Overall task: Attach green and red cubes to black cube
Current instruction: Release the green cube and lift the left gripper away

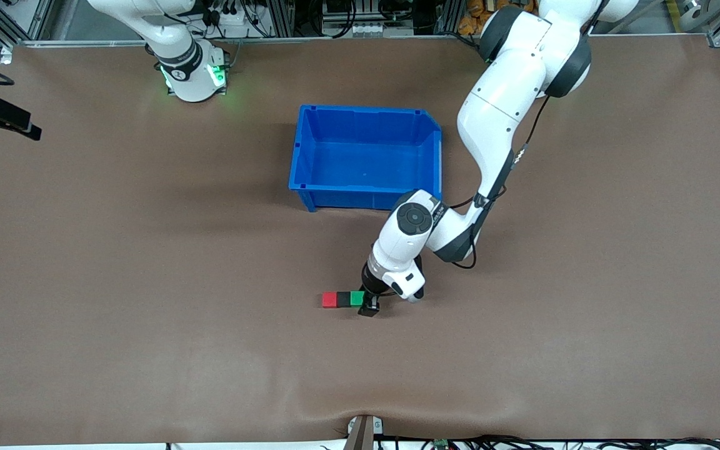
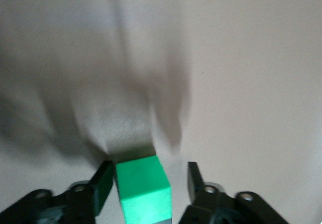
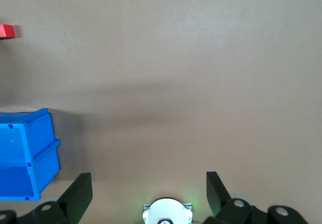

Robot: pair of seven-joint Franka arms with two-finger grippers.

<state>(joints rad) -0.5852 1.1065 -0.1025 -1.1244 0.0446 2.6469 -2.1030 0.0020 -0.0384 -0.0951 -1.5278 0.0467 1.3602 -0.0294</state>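
The red cube, the black cube and the green cube lie in a row on the brown mat, touching, with the black one in the middle. My left gripper is down at the green end of the row. In the left wrist view it is open around the green cube: one finger is close against the cube and the other stands apart from it. The black cube is hidden there. My right gripper is open and empty, high above its own base, at the left edge of the front view. The red cube also shows in the right wrist view.
An empty blue bin stands farther from the front camera than the cubes, toward the robots' bases; it also shows in the right wrist view. The right arm's base stands at the table's edge. The right arm is moving slowly.
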